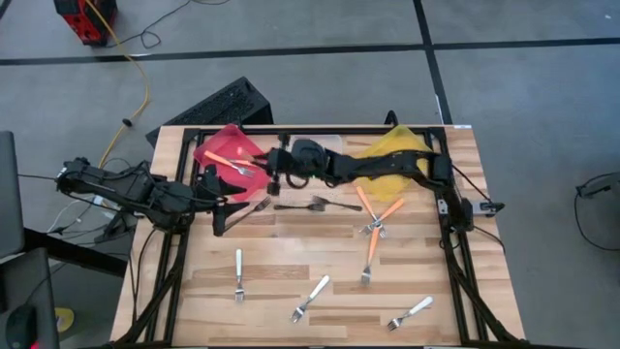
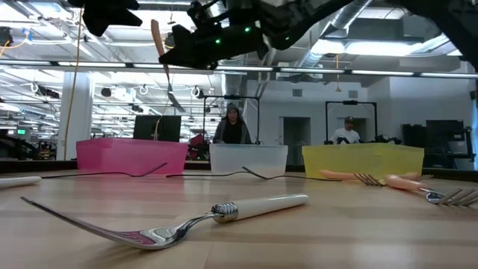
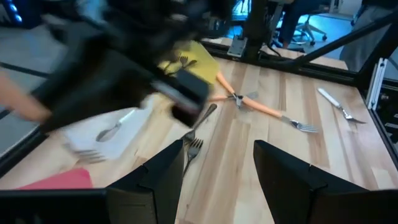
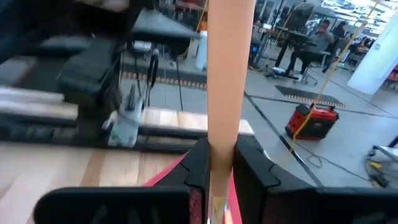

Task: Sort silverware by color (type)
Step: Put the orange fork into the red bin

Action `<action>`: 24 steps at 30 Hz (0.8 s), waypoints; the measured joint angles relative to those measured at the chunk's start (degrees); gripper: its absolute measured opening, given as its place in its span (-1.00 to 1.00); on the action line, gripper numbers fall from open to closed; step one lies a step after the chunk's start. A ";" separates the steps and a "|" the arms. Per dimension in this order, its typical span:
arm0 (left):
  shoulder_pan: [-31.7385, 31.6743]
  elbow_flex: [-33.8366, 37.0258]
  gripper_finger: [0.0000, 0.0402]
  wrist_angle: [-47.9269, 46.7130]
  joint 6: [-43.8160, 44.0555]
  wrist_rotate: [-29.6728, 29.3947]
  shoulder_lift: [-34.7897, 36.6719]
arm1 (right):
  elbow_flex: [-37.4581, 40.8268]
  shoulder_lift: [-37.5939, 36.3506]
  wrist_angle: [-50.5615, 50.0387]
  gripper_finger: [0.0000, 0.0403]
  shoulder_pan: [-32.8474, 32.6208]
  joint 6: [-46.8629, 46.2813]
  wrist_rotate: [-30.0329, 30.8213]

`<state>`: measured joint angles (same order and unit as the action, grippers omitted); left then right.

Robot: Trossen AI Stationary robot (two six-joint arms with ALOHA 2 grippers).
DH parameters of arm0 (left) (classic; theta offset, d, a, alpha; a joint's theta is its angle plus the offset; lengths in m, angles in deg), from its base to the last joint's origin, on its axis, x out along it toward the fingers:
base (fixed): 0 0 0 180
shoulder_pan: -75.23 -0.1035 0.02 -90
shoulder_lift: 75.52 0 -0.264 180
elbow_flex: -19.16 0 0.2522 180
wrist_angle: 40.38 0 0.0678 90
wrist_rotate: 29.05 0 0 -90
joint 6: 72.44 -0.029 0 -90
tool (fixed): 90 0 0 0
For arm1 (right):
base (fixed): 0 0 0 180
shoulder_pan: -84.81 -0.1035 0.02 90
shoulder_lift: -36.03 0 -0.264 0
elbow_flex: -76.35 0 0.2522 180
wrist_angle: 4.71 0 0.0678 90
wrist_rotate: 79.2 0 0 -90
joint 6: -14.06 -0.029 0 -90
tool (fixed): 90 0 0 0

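Note:
My right gripper (image 1: 263,174) reaches level across the table toward its left side, shut on an orange-handled fork (image 1: 228,162) held high by the red bin (image 1: 221,145). In the low view the fork (image 2: 160,60) stands with its handle up and its silver head down. My left gripper (image 3: 217,180) (image 1: 225,215) waits open with nothing between its fingers, just near of the red bin. On the table lie black forks (image 1: 315,204), orange-handled forks (image 1: 373,228) and white forks (image 1: 310,297). My right gripper pinches the fork's orange handle at its lower part (image 4: 221,134) between the two fingers. The fingers come level from the table's right and lie across the handle. The fork is lifted clear and nearly upright, handle (image 4: 230,56) above the fingers, head below (image 2: 172,101).
A clear bin (image 2: 248,158) and a yellow bin (image 1: 397,150) stand along the far edge beside the red one. A white fork (image 2: 224,213) lies close to the table's near edge. People sit in the room beyond the table.

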<state>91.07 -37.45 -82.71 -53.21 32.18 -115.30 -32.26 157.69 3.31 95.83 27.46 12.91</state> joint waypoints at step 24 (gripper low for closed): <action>0.03 0.00 -0.10 -0.32 -1.11 -0.35 0.20 | -29.53 22.14 -10.46 -0.65 4.66 -5.92 -6.97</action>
<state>91.10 -37.45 -83.03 -54.32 31.83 -115.10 -61.79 179.83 -7.15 100.49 21.55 5.94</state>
